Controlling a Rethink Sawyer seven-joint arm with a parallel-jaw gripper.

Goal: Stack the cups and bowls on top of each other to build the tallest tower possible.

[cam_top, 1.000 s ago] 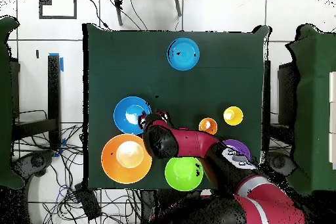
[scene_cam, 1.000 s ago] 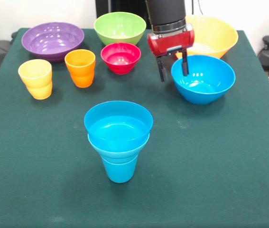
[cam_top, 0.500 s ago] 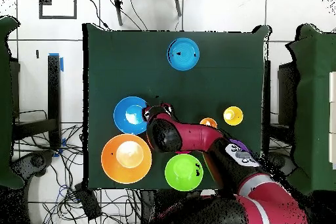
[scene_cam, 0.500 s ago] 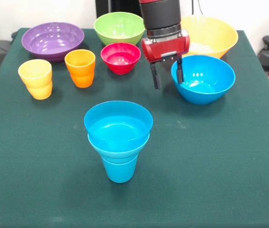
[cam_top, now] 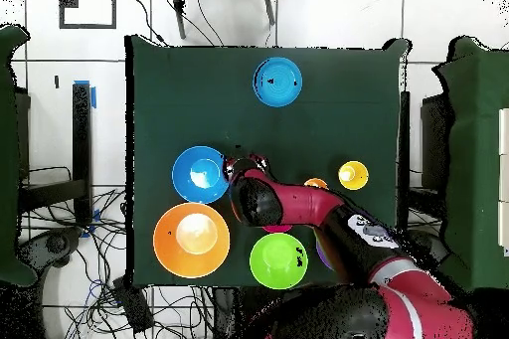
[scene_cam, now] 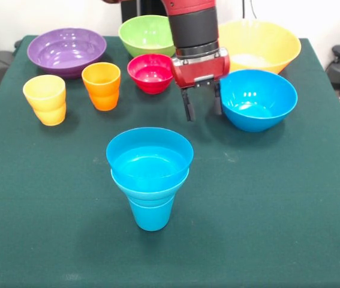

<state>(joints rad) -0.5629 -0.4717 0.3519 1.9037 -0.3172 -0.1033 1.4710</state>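
One camera faces across the table (scene_cam: 289,240); another looks straight down on it.

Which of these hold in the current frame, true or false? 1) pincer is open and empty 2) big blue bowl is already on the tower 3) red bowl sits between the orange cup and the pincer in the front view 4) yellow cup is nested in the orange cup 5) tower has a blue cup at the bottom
1) True: the pincer hangs open, nothing between its fingers.
2) False: the big blue bowl sits on the table beside the pincer; the tower stands apart.
3) True: the red bowl lies right of the orange cup.
4) False: the yellow cup stands alone.
5) True: a blue cup is the base.
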